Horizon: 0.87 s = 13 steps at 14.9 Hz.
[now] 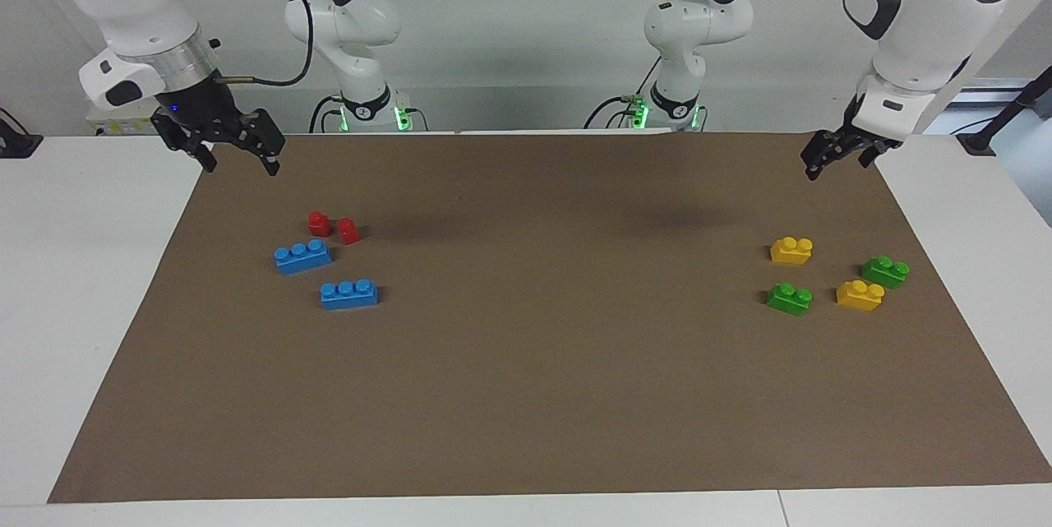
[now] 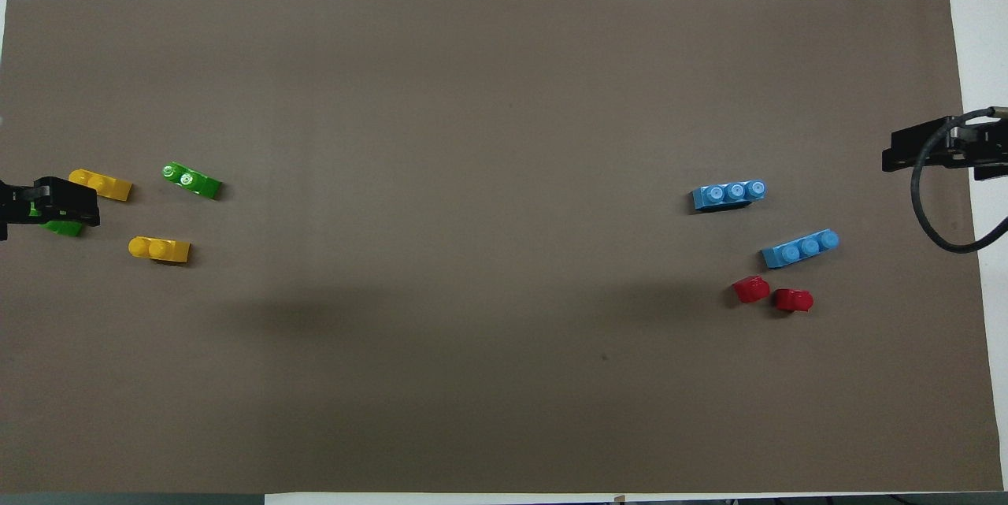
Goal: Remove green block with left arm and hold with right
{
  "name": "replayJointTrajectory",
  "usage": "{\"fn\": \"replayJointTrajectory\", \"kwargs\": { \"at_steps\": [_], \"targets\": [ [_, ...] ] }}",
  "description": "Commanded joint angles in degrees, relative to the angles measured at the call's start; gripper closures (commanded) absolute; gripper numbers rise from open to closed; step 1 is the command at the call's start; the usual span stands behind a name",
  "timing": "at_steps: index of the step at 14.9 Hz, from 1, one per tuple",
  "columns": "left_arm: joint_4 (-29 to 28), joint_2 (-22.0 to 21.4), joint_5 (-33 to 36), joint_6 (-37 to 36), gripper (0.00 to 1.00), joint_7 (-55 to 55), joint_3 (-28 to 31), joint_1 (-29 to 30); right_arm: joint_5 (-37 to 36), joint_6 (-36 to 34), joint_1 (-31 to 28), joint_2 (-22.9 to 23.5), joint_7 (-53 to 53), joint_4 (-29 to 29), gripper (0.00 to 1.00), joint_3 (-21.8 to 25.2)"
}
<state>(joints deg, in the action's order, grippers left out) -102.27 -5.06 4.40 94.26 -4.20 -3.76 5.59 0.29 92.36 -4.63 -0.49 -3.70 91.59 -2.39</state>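
Note:
Two green blocks lie on the brown mat toward the left arm's end. One green block (image 1: pixel 790 298) (image 2: pixel 191 180) lies farther from the robots. Its twin (image 1: pixel 885 270) is partly covered by my left gripper in the overhead view (image 2: pixel 67 228). My left gripper (image 1: pixel 838 161) (image 2: pixel 47 202) hangs open and empty in the air, clear of the blocks and over the mat's edge. My right gripper (image 1: pixel 238 155) (image 2: pixel 945 152) hangs open and empty over the mat's edge at the right arm's end.
Two yellow bricks (image 1: pixel 791 249) (image 1: pixel 860 294) lie beside the green ones. Two blue three-stud bricks (image 1: pixel 303 256) (image 1: pixel 349 293) and two small red pieces (image 1: pixel 319 223) (image 1: pixel 349 230) lie toward the right arm's end. The brown mat (image 1: pixel 534 346) covers the white table.

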Motion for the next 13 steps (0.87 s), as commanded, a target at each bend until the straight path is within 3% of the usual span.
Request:
{"fn": "replayJointTrajectory", "kwargs": {
  "at_steps": [1, 6, 13],
  "targets": [
    [3.3, -0.3, -2.2, -4.34, 0.0, 1.56, 0.07, -0.23, -1.35, 0.63, -0.38, -0.13, 2.91, 0.6, 0.0, -0.43],
    [10.24, 0.75, -9.22, -10.23, 0.0, 2.09, 0.85, 0.64, -1.79, -1.65, -0.38, -0.3, 3.79, 0.87, 0.0, -0.43],
    [9.54, 0.76, -8.88, -10.33, 0.0, 10.71, 0.68, 0.65, -2.05, -1.92, -0.47, -0.39, 5.11, 0.95, 0.0, -0.43]
  ]
}}
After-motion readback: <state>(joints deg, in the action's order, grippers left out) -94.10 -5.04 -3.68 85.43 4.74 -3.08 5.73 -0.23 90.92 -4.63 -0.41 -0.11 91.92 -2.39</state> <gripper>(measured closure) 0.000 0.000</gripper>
